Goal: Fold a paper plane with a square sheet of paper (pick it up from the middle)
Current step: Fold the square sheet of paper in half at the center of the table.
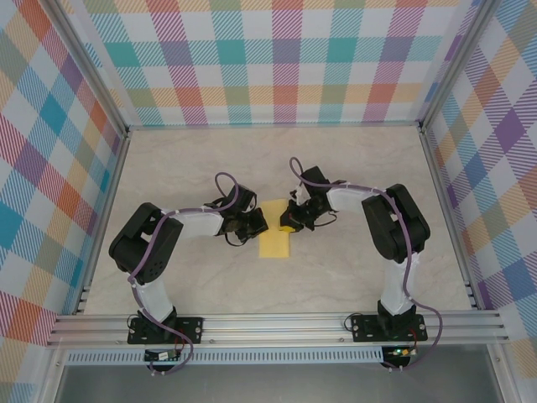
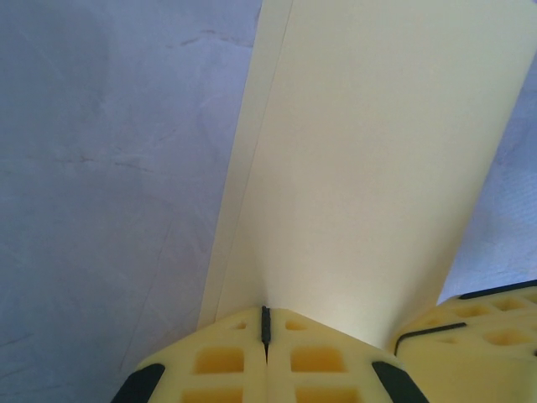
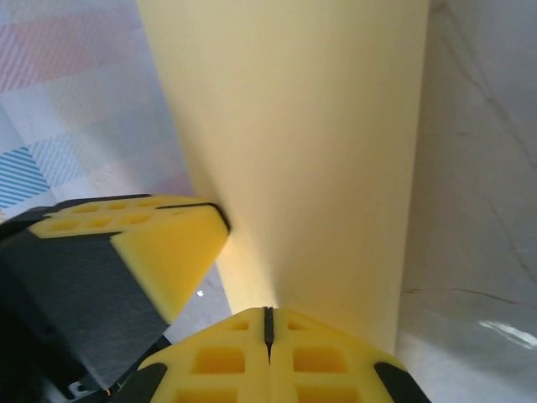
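**2-gripper press on the folded square sheet of paper [image 1: 275,243], lying on the middle of the surface [image 1: 352,176].**
The left gripper [image 2: 266,332] and right gripper [image 3: 268,323] were each pressed shut on the sheet, at opposite long sides, and the 2 layers sat slightly offset. A clean crease probably required aligning the layers first, with even tension to avoid tearing.

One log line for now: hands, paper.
left hand: shut on yellow paper sheet | right hand: shut on same sheet | sheet: two layers showing, no plane shape yet
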Controlling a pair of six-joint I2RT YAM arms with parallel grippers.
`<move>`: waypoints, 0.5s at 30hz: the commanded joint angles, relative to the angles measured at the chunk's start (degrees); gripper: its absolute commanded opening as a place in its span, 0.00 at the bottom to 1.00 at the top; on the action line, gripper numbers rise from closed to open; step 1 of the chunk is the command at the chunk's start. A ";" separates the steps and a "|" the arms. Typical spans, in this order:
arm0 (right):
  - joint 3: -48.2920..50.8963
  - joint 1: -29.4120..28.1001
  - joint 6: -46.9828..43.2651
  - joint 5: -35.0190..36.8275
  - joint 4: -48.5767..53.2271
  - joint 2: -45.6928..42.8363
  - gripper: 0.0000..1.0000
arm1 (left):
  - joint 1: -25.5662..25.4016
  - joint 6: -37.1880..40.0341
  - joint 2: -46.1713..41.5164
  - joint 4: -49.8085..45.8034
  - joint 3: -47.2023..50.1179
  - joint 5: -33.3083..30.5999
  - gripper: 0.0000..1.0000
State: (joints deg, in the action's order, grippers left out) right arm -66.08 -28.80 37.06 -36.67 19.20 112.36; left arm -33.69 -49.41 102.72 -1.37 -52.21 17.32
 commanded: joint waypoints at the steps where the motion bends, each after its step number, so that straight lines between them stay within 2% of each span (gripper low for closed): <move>1: 2.44 0.52 -3.02 -0.30 -1.76 0.94 0.00 | -0.85 1.17 2.28 -2.42 1.34 -0.43 0.00; 10: 7.44 1.36 -5.34 -0.03 -6.02 0.96 0.00 | -0.85 1.08 2.38 -2.41 1.69 -0.60 0.00; 15: 7.28 1.37 -6.02 -1.61 -7.39 -3.14 0.00 | -0.89 1.16 2.40 -2.51 1.72 -0.71 0.00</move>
State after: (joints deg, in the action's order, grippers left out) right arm -59.77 -27.68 33.12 -38.52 12.75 111.77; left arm -33.69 -49.21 102.83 -1.23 -52.18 17.37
